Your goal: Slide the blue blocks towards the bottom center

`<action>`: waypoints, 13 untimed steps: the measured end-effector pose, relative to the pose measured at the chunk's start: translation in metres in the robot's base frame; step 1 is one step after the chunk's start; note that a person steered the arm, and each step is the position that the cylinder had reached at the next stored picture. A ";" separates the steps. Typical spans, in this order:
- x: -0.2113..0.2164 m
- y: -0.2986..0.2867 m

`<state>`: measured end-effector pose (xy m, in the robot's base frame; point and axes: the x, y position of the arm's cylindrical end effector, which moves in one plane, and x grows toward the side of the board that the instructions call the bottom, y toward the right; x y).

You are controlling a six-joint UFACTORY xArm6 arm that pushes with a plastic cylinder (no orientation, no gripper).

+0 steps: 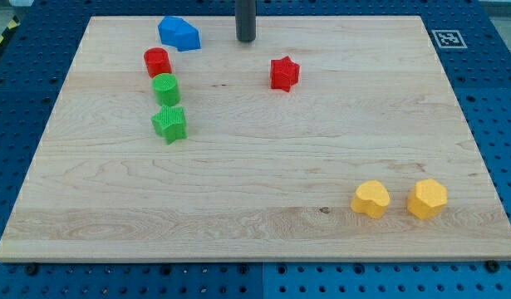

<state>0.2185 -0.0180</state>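
Observation:
Two blue blocks (179,33), touching each other, lie near the view's top, left of centre on the wooden board (255,191). My tip (245,39) stands on the board to the right of the blue blocks, apart from them by a clear gap. No third blue block shows.
A red cylinder (157,61), a green cylinder (165,88) and a green star (169,124) form a column below the blue blocks. A red star (283,73) lies below and right of my tip. A yellow heart-like block (370,199) and a yellow hexagon (427,198) sit at the bottom right.

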 end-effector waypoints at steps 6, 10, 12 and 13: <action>-0.022 -0.190; 0.005 -0.142; 0.021 -0.112; 0.029 -0.099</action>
<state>0.2476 -0.1172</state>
